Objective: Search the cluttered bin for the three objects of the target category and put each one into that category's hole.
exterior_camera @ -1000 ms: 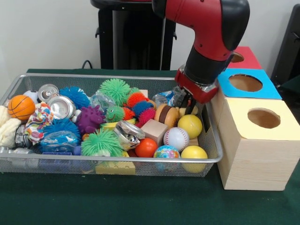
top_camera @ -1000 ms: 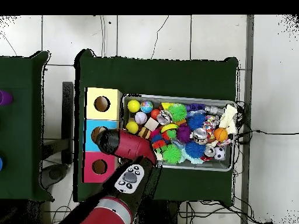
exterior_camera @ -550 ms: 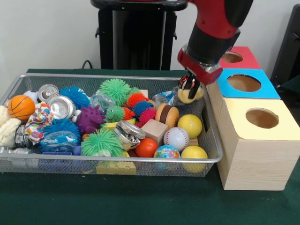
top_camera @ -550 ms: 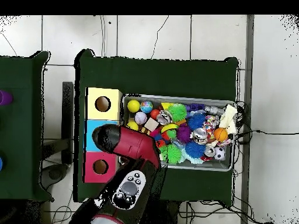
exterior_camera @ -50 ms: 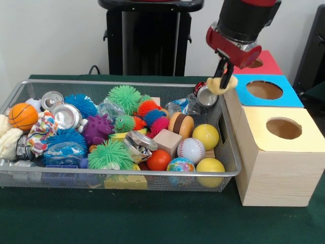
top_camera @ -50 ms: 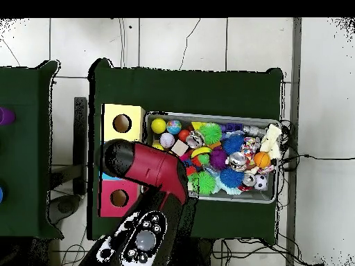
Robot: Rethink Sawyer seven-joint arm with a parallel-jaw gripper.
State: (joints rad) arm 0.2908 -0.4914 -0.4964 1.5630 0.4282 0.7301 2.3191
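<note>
My gripper (exterior_camera @ -50 ms: 222,81) hangs above the right end of the wire bin (exterior_camera @ -50 ms: 127,173), shut on a small pale yellow object (exterior_camera @ -50 ms: 219,86). It is held just left of the blue box (exterior_camera @ -50 ms: 287,95), a little higher than that box's top. The yellow box (exterior_camera @ -50 ms: 264,152) stands nearer the camera and the red box (exterior_camera @ -50 ms: 270,65) farther back; each has a round hole in its top. In the overhead view the red arm (top_camera @ -50 ms: 149,170) covers the gripper and most of the blue box, between the yellow box (top_camera @ -50 ms: 111,114) and the red box (top_camera @ -50 ms: 107,201).
The bin holds two yellow balls (exterior_camera @ -50 ms: 205,136), a baseball (exterior_camera @ -50 ms: 191,150), spiky rubber balls (exterior_camera @ -50 ms: 109,155), crushed cans (exterior_camera @ -50 ms: 67,115), a wooden block (exterior_camera @ -50 ms: 167,141) and a small basketball (exterior_camera @ -50 ms: 22,116). A crushed can (exterior_camera @ -50 ms: 205,95) lies below the gripper. Green cloth covers the table (exterior_camera @ -50 ms: 152,218).
The gripper has risen out of the bin's right end with the pale yellow object and moved up and right toward the blue box. The bin's contents look unchanged.
</note>
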